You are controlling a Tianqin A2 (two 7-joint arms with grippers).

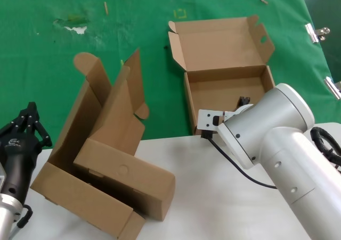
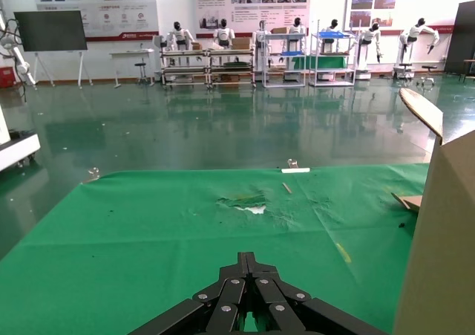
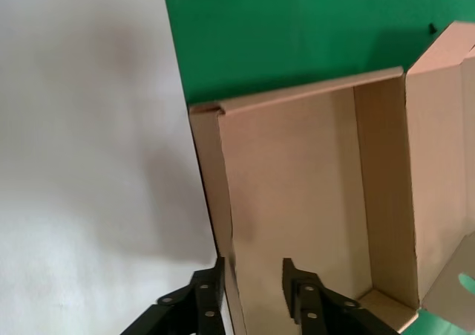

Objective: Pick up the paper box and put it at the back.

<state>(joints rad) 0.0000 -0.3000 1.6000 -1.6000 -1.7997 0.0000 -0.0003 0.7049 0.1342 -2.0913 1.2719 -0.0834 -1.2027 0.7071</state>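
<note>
Paper box (image 1: 226, 85), a shallow squarish brown cardboard mailer, sits open on the green cloth surface (image 1: 48, 64) with its attached lid (image 1: 221, 40) laid back toward the far side and its near wall (image 3: 215, 201) along the edge of the plain white tabletop (image 1: 213, 197); small yellow square outline (image 1: 180, 13) lies on the cloth just beyond the lid; right gripper (image 3: 251, 275) is at the box's near wall, jaws parted, one black finger (image 3: 208, 283) outside the wall over the white top and the other inside the box, not closed on the cardboard; the silver right arm (image 1: 272, 128) reaches over the tabletop toward the box's near side; well apart from the box, across the tabletop, lean a tall brown carton with a big rounded flap (image 1: 96, 139) and a long brown carton with a circle outline on its face (image 1: 128, 181), touching each other; left gripper (image 1: 26, 125) waits beyond those cartons from the box, black fingers (image 2: 249, 287) drawn together on nothing, pointed over the cloth's whitish scuffs (image 2: 249, 205).
</note>
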